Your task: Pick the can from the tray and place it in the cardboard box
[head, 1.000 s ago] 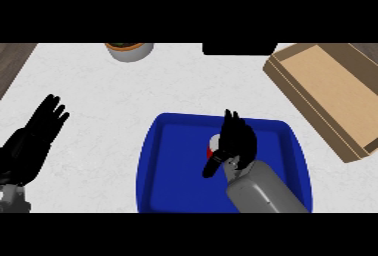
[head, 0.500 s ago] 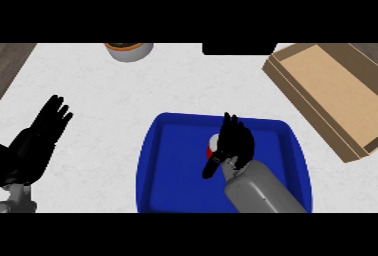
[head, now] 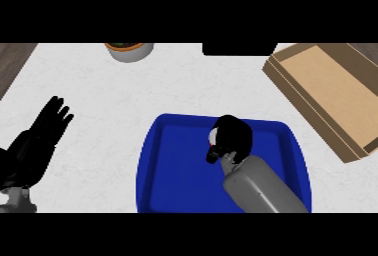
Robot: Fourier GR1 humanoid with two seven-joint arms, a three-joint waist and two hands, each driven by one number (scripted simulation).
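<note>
A blue tray lies on the white counter at lower centre. In its far half stands the can, of which only a white and red sliver shows at the left of my right hand. That hand comes in over the tray from below, and its fingers are curled over and round the can. The open cardboard box lies at the upper right, tilted, beyond the tray's right corner. My left hand rests open at the left edge, fingers up, away from the tray.
A grey pot with a brown rim stands at the back, left of centre. A black object sits at the back edge near the box. A dark wooden strip borders the counter at the far left.
My right hand's fingers, raised a second ago, have folded down round the can. The left hand has shifted slightly. Tray and box have not moved.
</note>
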